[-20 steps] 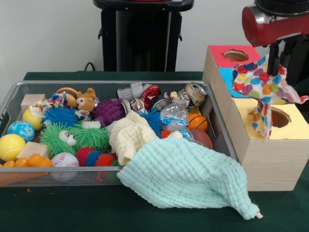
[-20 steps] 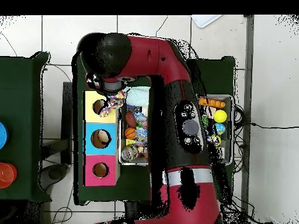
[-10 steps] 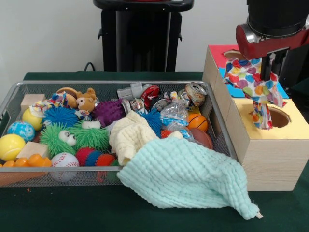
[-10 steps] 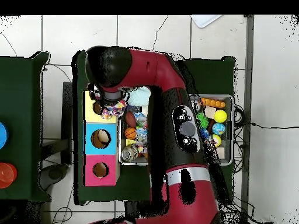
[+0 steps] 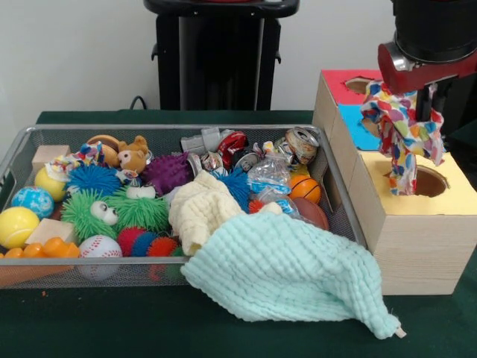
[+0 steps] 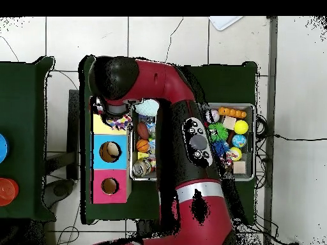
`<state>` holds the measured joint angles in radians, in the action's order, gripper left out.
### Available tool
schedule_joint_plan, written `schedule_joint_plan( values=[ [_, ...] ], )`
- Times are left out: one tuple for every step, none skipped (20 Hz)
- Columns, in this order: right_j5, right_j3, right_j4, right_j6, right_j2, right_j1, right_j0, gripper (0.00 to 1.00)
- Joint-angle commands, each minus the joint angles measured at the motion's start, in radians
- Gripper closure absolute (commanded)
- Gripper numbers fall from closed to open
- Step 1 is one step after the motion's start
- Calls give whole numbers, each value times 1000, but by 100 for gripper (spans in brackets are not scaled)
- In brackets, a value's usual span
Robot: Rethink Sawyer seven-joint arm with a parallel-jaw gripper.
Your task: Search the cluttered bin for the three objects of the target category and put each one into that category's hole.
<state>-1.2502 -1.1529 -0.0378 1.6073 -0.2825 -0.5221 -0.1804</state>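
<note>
Front view: the gripper (image 5: 426, 91) is clamped on the patterned cloth (image 5: 399, 127), which hangs above the hole (image 5: 427, 181) in the yellow box (image 5: 417, 216). Overhead view: the arm (image 6: 179, 108) covers the cloth over the yellow box (image 6: 101, 122).

Dark green table cover (image 5: 112, 328) under the scene. White wall (image 5: 74, 52) and black upright stand (image 5: 218, 60) behind. Overhead view: white tiled floor (image 6: 294, 76), a second green table (image 6: 22, 140) bearing 1 blue disc (image 6: 2, 147) and 1 red disc (image 6: 6, 191).
</note>
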Motion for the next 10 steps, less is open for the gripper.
schedule_joint_plan(
  values=[
    [160,-86,-8,206,12,89,13,100],
    [178,-80,5,204,20,97,18,100],
    [189,-68,19,203,28,106,24,100],
    [202,-63,39,195,40,108,30,100],
    [205,-47,61,191,55,116,39,100],
    [208,-34,78,186,70,119,45,100],
    [213,-22,95,182,86,124,53,100],
    [215,-18,107,179,100,124,60,100],
    [219,-13,120,177,114,127,66,100],
    [215,-13,134,175,130,125,74,100]
  ],
)
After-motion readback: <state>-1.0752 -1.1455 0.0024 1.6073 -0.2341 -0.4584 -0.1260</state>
